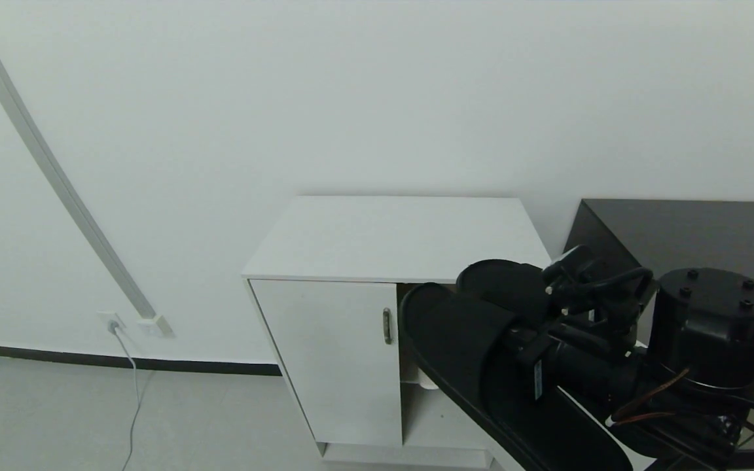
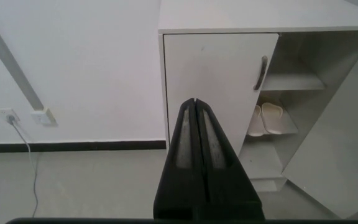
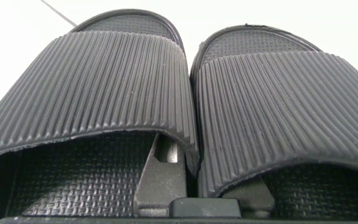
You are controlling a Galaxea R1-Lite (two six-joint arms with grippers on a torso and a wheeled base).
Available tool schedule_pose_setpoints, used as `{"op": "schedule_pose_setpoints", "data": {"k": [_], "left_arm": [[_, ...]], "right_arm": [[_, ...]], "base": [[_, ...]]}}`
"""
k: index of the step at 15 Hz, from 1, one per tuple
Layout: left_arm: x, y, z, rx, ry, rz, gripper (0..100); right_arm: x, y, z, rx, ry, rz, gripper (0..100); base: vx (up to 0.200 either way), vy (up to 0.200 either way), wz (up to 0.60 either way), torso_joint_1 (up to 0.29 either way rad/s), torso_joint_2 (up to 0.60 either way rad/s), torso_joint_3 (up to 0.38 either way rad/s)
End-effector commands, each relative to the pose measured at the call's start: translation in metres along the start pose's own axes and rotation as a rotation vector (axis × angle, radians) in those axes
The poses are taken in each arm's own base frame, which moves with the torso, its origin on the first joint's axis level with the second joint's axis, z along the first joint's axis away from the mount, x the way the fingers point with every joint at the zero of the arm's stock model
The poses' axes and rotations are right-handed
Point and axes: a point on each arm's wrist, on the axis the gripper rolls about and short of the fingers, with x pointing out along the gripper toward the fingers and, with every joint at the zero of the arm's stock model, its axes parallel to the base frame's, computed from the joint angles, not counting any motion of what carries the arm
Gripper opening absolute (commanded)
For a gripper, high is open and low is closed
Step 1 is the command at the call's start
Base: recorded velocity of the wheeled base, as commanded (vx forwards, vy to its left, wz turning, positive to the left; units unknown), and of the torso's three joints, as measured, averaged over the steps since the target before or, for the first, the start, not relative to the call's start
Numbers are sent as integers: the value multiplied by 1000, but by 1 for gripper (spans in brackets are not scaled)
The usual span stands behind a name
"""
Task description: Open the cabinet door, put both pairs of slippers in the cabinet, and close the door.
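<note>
Placing second pair, seemingly: white slippers [image 2: 267, 118] already shelved in cabinet [image 1: 390, 235], 5 o'clock of handle [image 1: 387, 326]. Right gripper [image 1: 531, 347] clamped on black ribbed slippers [image 1: 475, 327], side by side, 3 o'clock of shut door leaf [image 1: 331, 360], before the opening. Left gripper [image 2: 195, 134] pressed together, empty. Next: ease onto a free shelf, let go, then shut the cabinet.

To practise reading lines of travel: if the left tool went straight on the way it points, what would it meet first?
Probably the cabinet's closed white door; the shut left tool aims at its panel, though depth is unclear.
</note>
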Motion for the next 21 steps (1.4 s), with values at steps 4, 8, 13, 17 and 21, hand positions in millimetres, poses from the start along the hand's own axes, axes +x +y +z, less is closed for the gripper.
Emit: {"op": "schedule_pose_setpoints", "data": {"k": [4,8,13,17,21], "left_arm": [[0,0,0,0,2,-1,0],[0,0,0,0,2,-1,0],[0,0,0,0,2,0,0],[0,0,0,0,2,0,0],[0,0,0,1,2,-1,0]], "right_arm": [[1,1,-1,-2,6,5,0],[0,1,-3,-5,11,25,0],[-1,1,-3,-7,10,28,0],[-1,1,-3,-6,6,29,0],[-1,2,-6,-7,-4,35,0]], "base": [[0,0,0,0,0,0],[0,0,0,-87,208,121],[0,0,0,-168,407,227],[0,0,0,-221,543,313],[0,0,0,-213,544,322]]}}
